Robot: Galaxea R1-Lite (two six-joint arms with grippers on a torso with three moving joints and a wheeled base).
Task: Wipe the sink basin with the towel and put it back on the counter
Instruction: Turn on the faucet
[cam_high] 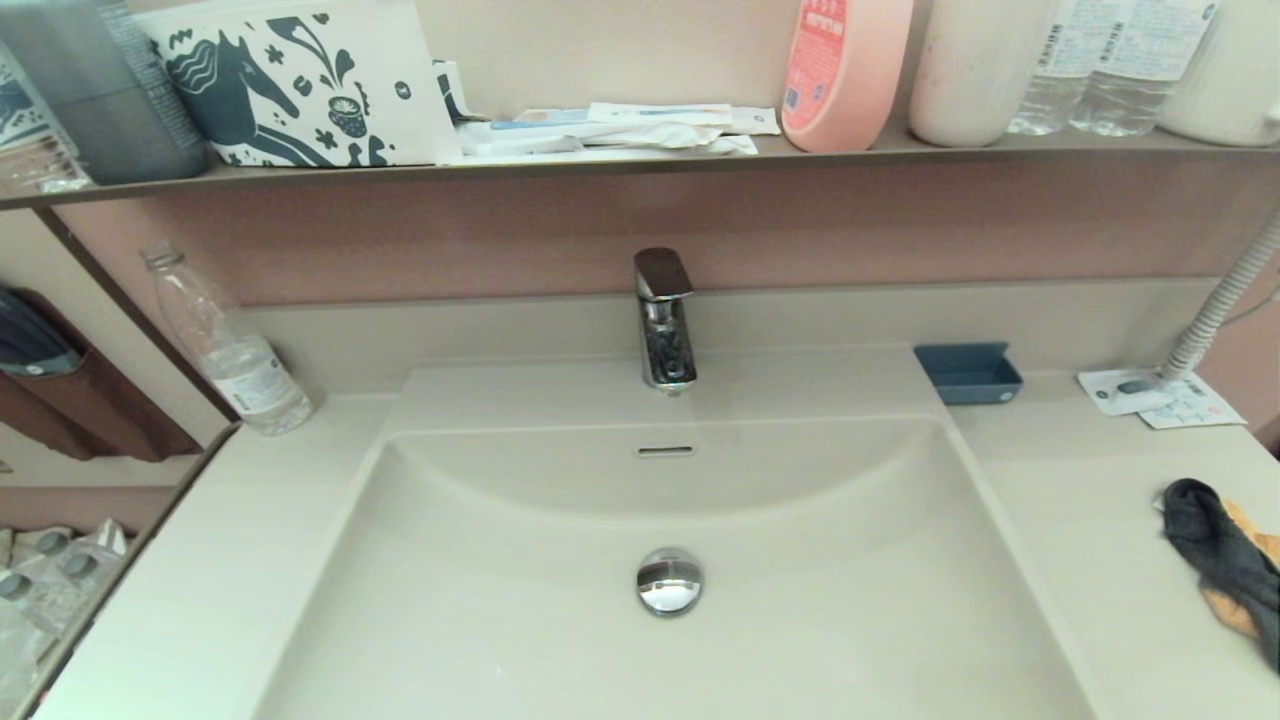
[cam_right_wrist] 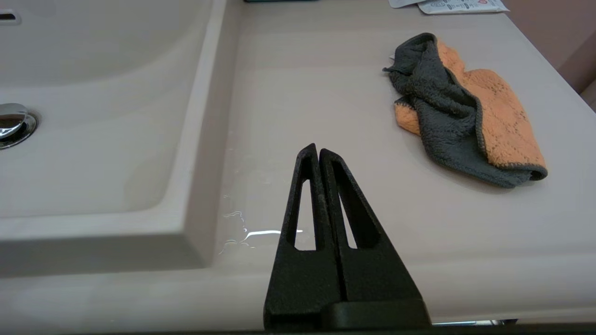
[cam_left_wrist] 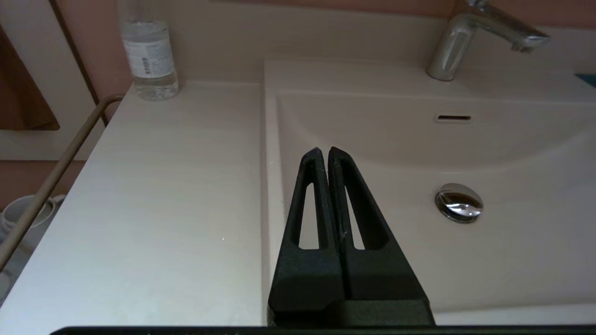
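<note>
The cream sink basin (cam_high: 560, 620) fills the middle of the head view, with its chrome drain plug (cam_high: 669, 580) and overflow slot (cam_high: 665, 451). The towel (cam_high: 1225, 555), dark grey over orange, lies crumpled on the counter (cam_high: 1080, 520) at the right edge; the right wrist view shows the towel (cam_right_wrist: 461, 111) lying loose. My right gripper (cam_right_wrist: 318, 151) is shut and empty above the counter (cam_right_wrist: 326, 83), short of the towel. My left gripper (cam_left_wrist: 324, 151) is shut and empty over the basin's left rim (cam_left_wrist: 271, 153). Neither gripper shows in the head view.
A chrome faucet (cam_high: 663, 320) stands behind the basin. A plastic water bottle (cam_high: 228, 345) leans at the back left, a blue soap dish (cam_high: 968, 372) and paper packets (cam_high: 1160, 395) at the back right. A water smear (cam_right_wrist: 242, 230) glints beside the basin. Bottles crowd the shelf (cam_high: 640, 165) above.
</note>
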